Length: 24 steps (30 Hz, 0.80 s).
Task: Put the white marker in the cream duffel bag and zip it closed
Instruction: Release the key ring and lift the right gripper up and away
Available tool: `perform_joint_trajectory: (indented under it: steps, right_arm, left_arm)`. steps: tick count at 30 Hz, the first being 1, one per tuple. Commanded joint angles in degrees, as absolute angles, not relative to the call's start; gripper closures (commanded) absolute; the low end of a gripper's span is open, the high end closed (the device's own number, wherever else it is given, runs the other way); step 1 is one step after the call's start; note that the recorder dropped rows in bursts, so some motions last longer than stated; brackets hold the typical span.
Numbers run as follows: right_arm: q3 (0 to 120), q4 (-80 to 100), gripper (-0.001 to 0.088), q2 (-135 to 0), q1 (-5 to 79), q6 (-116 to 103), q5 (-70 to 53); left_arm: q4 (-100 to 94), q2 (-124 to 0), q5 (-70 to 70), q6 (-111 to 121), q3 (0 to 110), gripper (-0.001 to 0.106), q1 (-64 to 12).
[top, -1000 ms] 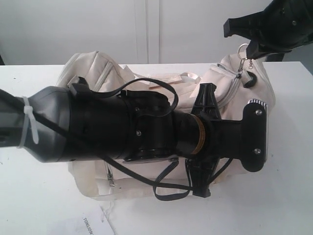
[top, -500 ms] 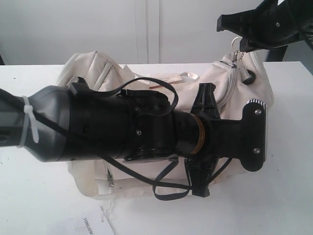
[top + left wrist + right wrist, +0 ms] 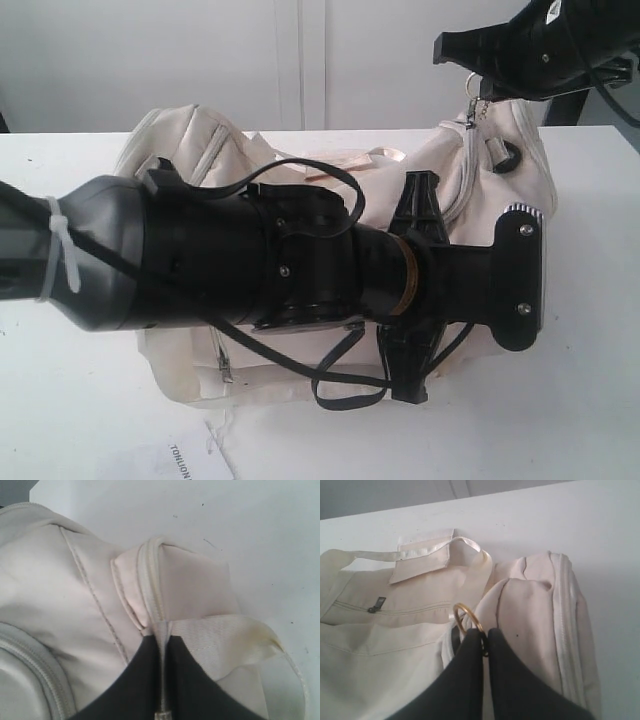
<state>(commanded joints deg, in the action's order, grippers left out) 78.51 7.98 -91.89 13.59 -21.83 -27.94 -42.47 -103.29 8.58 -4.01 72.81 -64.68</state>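
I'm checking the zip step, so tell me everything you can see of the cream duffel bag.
The cream duffel bag is large and soft, fabric by its look, with stitched seams, shiny straps and a zipped side pocket. It lies slumped on the white table, its middle hidden by the left arm. The right tool is shut on its gold ring pull; the left tool pinches a cream tab on it.

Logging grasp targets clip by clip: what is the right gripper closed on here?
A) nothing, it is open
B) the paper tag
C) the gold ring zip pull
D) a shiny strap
C: in the right wrist view the right gripper is pinched shut on the gold ring pull of the cream duffel bag.
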Motion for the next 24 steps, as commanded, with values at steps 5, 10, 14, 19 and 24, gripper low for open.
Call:
perform_joint_trajectory:
  steps: [5,10,14,19,24]
  right_arm:
    - [78.6,8.0,0.0868,-93.0,13.6,-21.8,-27.9]
    - [78.6,8.0,0.0868,-93.9,13.6,-22.3,-27.8]
    - [78.6,7.7,0.0868,-93.8,13.6,-22.3,-28.1]
    - [78.6,4.3,0.0868,-93.8,13.6,-22.3,-29.7]
    - [78.6,-3.7,0.0868,-93.8,13.6,-21.2,-29.9]
  left_arm:
    - [-42.3,-103.3,8.5,-4.0,72.8,0.105,-64.7]
    - [-42.3,-103.3,8.5,-4.0,72.8,0.105,-64.7]
    - [-42.3,-103.3,8.5,-4.0,72.8,0.105,-64.7]
    - [-42.3,-103.3,8.5,-4.0,72.8,0.105,-64.7]
    - [-42.3,-103.3,8.5,-3.9,72.8,0.105,-64.7]
